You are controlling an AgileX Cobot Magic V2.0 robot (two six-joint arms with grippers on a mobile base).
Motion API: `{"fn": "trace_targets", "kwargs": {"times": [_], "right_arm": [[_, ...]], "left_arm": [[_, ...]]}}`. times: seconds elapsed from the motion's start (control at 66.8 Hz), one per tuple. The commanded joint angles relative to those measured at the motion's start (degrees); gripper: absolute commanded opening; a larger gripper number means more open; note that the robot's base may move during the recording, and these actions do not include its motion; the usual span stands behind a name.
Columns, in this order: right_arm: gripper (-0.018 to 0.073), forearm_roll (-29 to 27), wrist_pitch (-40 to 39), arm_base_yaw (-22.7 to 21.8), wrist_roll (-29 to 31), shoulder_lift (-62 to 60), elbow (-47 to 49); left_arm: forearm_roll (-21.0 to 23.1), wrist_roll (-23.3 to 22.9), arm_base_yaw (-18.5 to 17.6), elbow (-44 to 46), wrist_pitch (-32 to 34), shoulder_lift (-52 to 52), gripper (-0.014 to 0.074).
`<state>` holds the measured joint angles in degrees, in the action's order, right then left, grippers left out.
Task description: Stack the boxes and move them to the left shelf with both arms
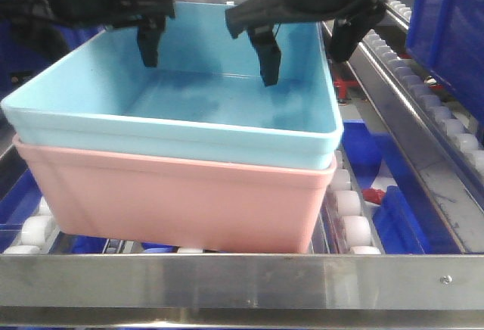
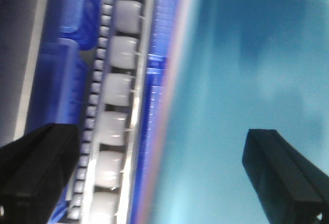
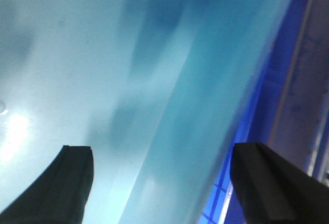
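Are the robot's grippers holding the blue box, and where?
Neither closes on it. The left gripper and right gripper each straddle a side wall of the blue box, jaws open, with gaps showing.

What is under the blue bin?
The pink bin holds the blue bin nested inside it, resting on the shelf rollers. The pink bin's inside is covered, so cannot be seen.
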<state>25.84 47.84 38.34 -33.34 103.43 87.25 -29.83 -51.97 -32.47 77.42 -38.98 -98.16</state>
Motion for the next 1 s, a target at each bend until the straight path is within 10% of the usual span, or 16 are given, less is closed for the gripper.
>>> {"fn": "trace_targets", "kwargs": {"times": [0.0, 0.3, 0.419, 0.629, 0.674, 0.988], "right_arm": [[0.0582, 3.45, -0.45, -0.04, 0.44, -4.82, 2.00], [0.0567, 4.03, 0.93, -0.04, 0.38, -10.27, 2.00], [0.0433, 4.03, 0.98, -0.04, 0.38, -13.30, 2.00], [0.0034, 3.96, 1.53, 0.10, 0.38, -16.80, 1.89], [0.0062, 3.91, 1.81, 0.10, 0.33, -17.27, 1.81], [0.0050, 4.03, -1.42, 0.10, 0.44, -19.72, -4.50]], "left_arm": [[0.07, 2.52, -0.38, 3.37, -1.66, 3.80, 0.0554], [3.87, 8.50, -0.38, 4.96, -6.60, 6.42, 0.0552], [4.47, 9.78, -0.38, 4.96, -8.53, 8.48, 0.0499], [4.96, 12.30, -0.38, 4.96, -10.90, 12.74, 0.0085], [5.10, 12.81, -0.38, 4.96, -11.56, 13.18, -0.0034], [12.01, 20.58, -0.38, -0.07, -8.62, 16.65, 0.0014]]}}
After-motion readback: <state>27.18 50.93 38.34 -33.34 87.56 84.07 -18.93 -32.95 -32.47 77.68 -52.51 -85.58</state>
